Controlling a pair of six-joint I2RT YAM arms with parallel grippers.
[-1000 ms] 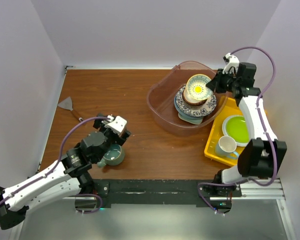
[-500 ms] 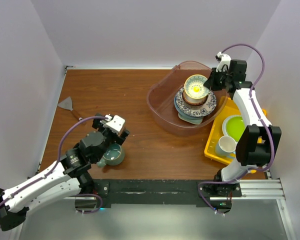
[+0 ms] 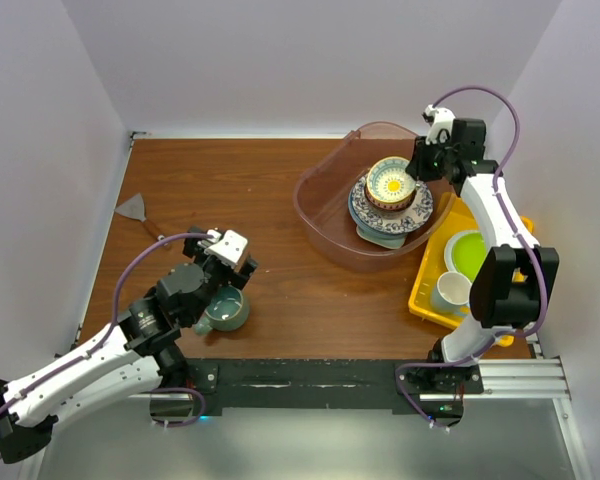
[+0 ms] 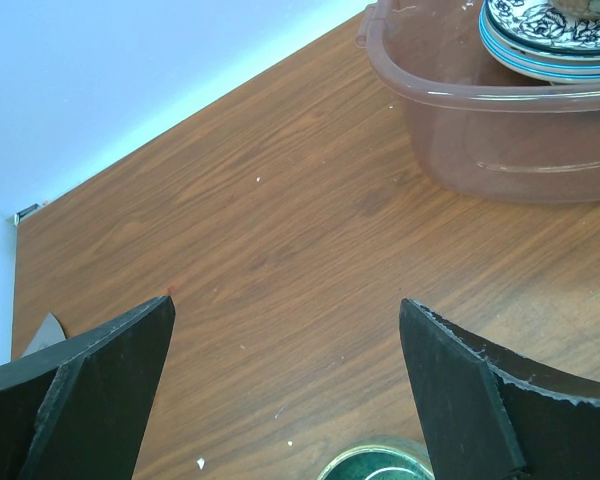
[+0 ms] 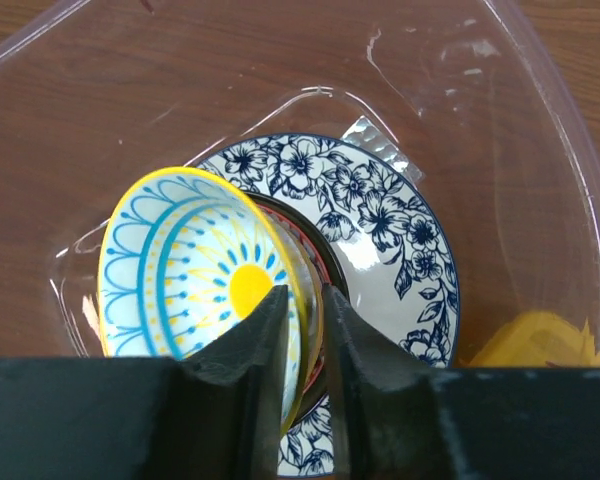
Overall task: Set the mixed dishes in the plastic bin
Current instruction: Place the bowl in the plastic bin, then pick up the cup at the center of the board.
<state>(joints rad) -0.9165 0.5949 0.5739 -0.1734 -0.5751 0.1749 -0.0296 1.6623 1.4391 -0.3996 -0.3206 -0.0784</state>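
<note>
The yellow-teal bowl (image 5: 195, 265) sits in the bin (image 5: 540, 90) on top of the stacked dishes, and the right gripper (image 5: 305, 295) straddles its near rim, one finger inside the bowl and one outside. The jaws stand only narrowly apart around the rim; whether they are pinching it or have just let go is hard to tell from the wrist view. The bowl hides most of a darker bowl beneath it, and the fingers cut off the near part of the blue-patterned plate (image 5: 380, 210) under both. The left gripper (image 4: 287, 303) is spread wide and holds nothing, hovering above the mug (image 4: 375, 465), of which only a sliver of rim shows at the bottom edge of that view. A second ago the bowl was tipped up towards the overhead camera; now it lies flatter on the stack, and the right gripper has come in further over the bin. The left arm has hardly moved.
</note>
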